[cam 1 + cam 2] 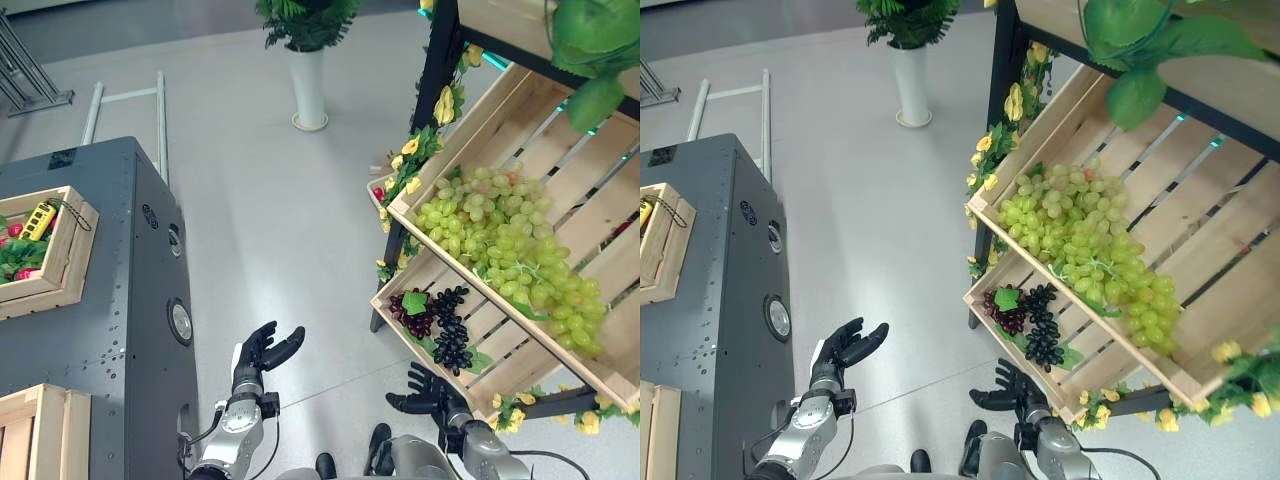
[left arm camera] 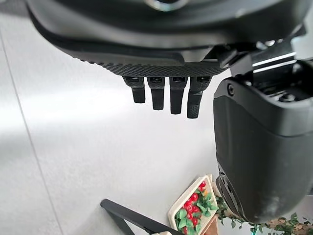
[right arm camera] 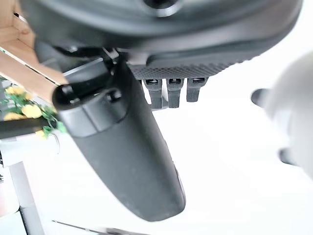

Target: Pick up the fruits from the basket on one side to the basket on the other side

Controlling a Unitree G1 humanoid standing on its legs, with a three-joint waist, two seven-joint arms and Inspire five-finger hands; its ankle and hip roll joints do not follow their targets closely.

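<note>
Left eye view: left hand [image 1: 262, 358] low over bare floor, fingers loosely spread, nothing in it. Right hand [image 1: 425, 392] just below the front corner of the lower wooden crate [image 1: 497, 372], also relaxed and empty, fingers pointing left. Both confirmed in the wrist views, fingers hanging straight over pale floor.

Dark grapes [image 1: 449, 330] with a reddish bunch [image 1: 414, 318] beside them in that lower crate, close above the right hand. Big heap of green grapes [image 1: 505, 240] in the upper crate [image 1: 571, 138], partly cut off by the frame edge.

Far left, on the grey cabinet [image 1: 110, 320], another wooden crate [image 1: 62, 262], cropped; contents hard to make out beyond red bits, greenery and something yellow. Second crate [image 1: 40, 430] below it, mostly out of frame.
</note>
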